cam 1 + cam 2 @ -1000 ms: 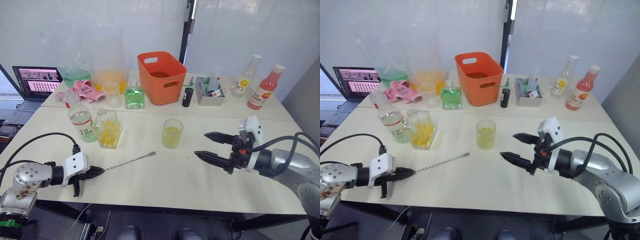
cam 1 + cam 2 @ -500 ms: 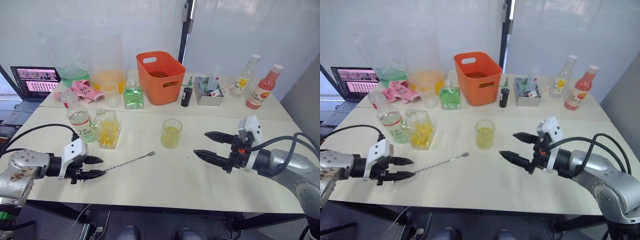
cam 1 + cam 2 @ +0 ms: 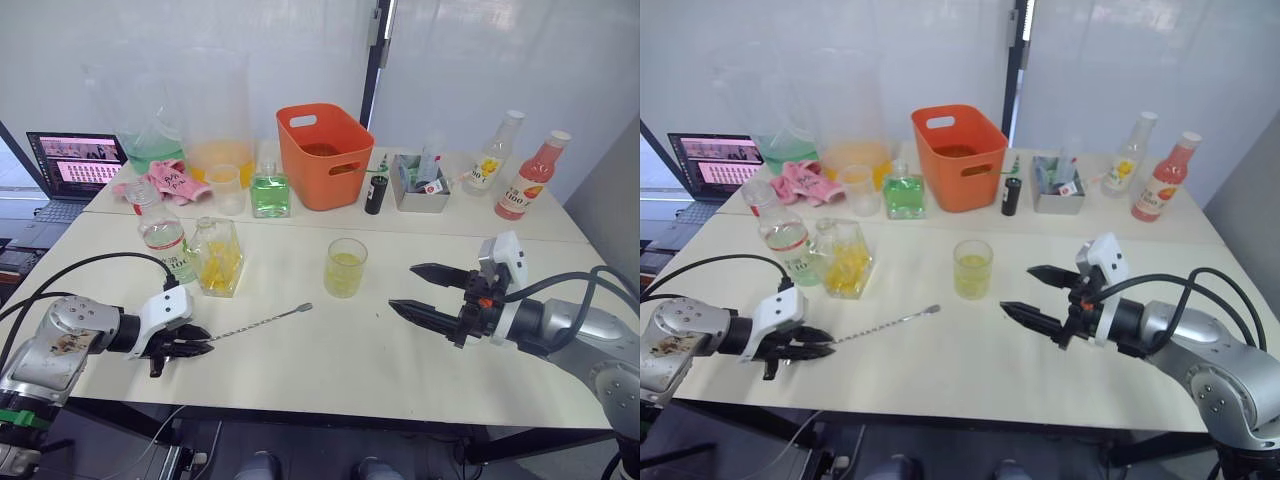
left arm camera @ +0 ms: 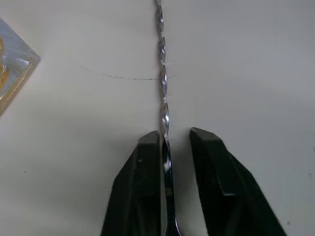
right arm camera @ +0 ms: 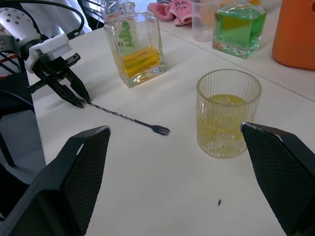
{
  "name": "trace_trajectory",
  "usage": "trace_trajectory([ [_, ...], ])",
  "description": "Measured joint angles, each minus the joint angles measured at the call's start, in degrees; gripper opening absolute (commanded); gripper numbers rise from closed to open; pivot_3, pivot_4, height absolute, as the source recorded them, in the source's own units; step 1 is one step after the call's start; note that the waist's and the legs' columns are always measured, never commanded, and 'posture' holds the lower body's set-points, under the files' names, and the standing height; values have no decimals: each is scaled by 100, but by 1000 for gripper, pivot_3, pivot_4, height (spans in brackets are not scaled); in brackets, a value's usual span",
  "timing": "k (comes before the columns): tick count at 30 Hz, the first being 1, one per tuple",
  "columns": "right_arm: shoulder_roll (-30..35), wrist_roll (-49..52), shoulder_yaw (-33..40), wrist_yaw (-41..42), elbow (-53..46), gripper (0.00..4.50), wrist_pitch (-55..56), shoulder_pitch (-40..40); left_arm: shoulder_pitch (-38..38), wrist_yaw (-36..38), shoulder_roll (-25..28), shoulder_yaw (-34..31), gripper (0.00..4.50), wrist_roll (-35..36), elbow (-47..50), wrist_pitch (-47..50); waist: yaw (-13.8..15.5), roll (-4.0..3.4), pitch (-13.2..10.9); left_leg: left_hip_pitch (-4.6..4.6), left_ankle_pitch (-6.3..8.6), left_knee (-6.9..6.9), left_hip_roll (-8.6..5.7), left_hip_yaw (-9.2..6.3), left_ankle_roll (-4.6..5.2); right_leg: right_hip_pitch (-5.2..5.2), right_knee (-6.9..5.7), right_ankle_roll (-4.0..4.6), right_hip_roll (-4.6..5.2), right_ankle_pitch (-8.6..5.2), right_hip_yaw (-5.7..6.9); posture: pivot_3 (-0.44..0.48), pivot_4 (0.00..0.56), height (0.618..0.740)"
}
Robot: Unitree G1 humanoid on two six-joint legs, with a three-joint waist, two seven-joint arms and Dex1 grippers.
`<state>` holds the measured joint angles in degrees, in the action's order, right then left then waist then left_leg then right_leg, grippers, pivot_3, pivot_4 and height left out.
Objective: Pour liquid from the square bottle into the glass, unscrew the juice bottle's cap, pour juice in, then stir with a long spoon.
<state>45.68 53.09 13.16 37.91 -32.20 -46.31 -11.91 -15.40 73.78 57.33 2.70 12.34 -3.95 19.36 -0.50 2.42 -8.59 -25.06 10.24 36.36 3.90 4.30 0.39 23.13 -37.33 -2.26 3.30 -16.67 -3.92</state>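
Left claw (image 4: pixel 165 142) apart astride long spoon (image 3: pixel 262 322) | right claw (image 3: pixel 422 291) apart | cream table (image 3: pixel 330 370)

The juice bottle (image 3: pixel 163 240) reads "C100"; the pink-liquid bottle (image 3: pixel 530 187) shows "100" on its label.

Long spoon (image 4: pixel 162 83): silver, twisted stem. Glass (image 5: pixel 228 112): clear, vertically ribbed, yellow liquid. Square bottle (image 3: pixel 216 257): clear, yellow contents. Bench (image 3: pixel 330 350): cream. Basket (image 3: pixel 322 155): orange. Tool fingers (image 4: pixel 142 191): black.

Twisted glossy metal long spoon (image 4: pixel 162 88) on seemingly matt table (image 4: pixel 246 73).
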Motion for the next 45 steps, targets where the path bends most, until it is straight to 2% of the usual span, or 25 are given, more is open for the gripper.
trace_trajectory([
  [10, -3, 22, 61, -195, -111, 4500, -5, 185, -148, 529, -7, 54, 24, 75, -274, -175, -17, -3, 2, 1, 0, 13, 0, 0, 0, 4, -25, -2, -1, -2, -1, 0, 150, 739],
  [13, -14, 99, 139, -256, -120, 4500, -11, 345, -214, 921, -82, -48, 24, 651, -243, 157, -17, -1, 1, -1, 0, 19, 2, -3, 0, 4, -30, -2, -3, -2, -1, 0, 150, 739],
  [18, 39, 122, 334, -317, -202, 4500, -109, 909, -549, 1120, -62, -767, 24, 2106, 367, 1681, -4, 2, -1, -13, 0, 41, -2, -21, 0, 1, -34, -10, -5, -6, 2, 0, 150, 739],
  [21, 19, 231, 384, -380, -286, 4500, -174, 1107, -634, 800, -268, -1094, 24, 2722, 767, 2340, -18, 1, -1, -10, 0, 43, -3, -26, 1, 0, -43, -11, -6, -7, 1, 0, 150, 739],
  [23, -246, 490, 335, -612, -404, 4500, -222, 1052, -624, 404, -626, -1180, 24, 3093, 1113, 2715, -32, 2, -1, -10, 0, 47, -1, -30, 0, 0, -52, -11, -9, -7, 1, 0, 150, 739],
  [26, -1330, 1158, -147, -1388, -533, 4500, -221, 476, -622, -421, -1399, -1259, 24, 3578, 1631, 3089, -98, 5, 0, -8, -4, 55, 3, -47, -5, 3, -70, -10, -20, -7, -3, 0, 150, 739],
  [29, -2380, 1720, -676, -2233, -567, 4500, -180, 180, -582, -1179, -1947, -1298, 24, 3916, 1987, 3275, -92, 4, 0, -9, -7, 54, 1, -62, -11, 2, -74, -9, -24, -7, -2, 0, 150, 739],
  [33, -3119, 2049, -951, -3056, -410, 4500, -11, -78, -398, -1754, -2187, -1296, 24, 4096, 2347, 3376, -64, 4, 0, -11, -8, 55, -7, -61, -12, 1, -72, -9, -17, -6, -2, 0, 150, 739],
  [38, -3269, 2423, -932, -3429, -243, 4500, 200, -363, -262, -1914, -2219, -1252, 24, 4128, 2487, 3363, -31, 4, 0, -11, -10, 55, -8, -58, -14, -1, -70, -9, -17, -6, -1, 0, 150, 739],
  [43, -3090, 2620, -866, -3508, -53, 4500, 234, -461, -259, -1933, -2204, -1067, 24, 4069, 2487, 3304, -36, 3, 0, -10, -10, 54, -7, -56, -14, 0, -69, -8, -18, -7, -1, 0, 150, 739],
  [44, -3072, 2656, -858, -3510, -49, 3976, 239, -464, -260, -1939, -2204, -1055, 0, 4066, 2487, 3302, -37, 3, 0, -11, -10, 54, -6, -56, -14, 1, -70, -8, -19, -7, -1, 0, 150, 739],
  [45, -3057, 2693, -856, -3514, -47, 3699, 243, -464, -261, -1944, -2204, -1046, 0, 4064, 2487, 3299, -38, 4, 0, -10, -10, 53, -6, -56, -14, 1, -70, -7, -19, -7, -1, 0, 150, 739],
])
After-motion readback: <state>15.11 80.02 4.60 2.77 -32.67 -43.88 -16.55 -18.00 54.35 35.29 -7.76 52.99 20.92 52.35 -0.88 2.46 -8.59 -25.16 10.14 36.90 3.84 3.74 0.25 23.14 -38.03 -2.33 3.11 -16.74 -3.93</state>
